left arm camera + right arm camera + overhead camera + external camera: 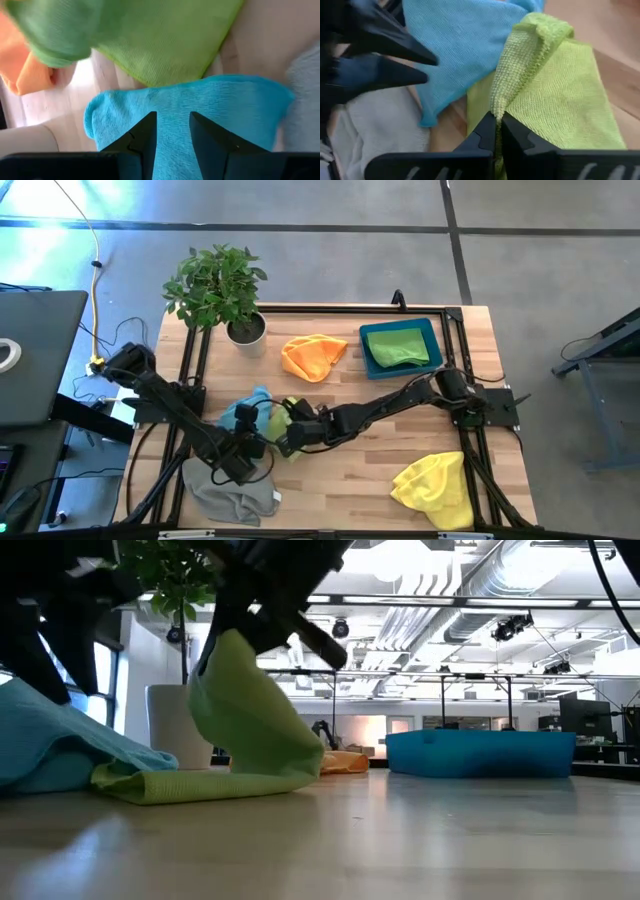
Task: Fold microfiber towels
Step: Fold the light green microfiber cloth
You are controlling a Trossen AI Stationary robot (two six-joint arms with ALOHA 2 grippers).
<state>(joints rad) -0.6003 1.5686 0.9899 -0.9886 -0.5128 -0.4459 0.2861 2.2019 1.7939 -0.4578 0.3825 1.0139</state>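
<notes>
The right gripper (pixel 496 131) is pressed together on a raised edge of the lime green towel (pixel 555 95), which trails away beneath it onto the table (pixel 380 470). Just beside it, the left gripper (pixel 172 132) hovers over the light blue towel (pixel 200 110) with fingers part-spread — holding nothing I can see. The risk: the pinch is narrow, so a quick pull could slip the hem free — or drag the touching blue cloth along.
</notes>
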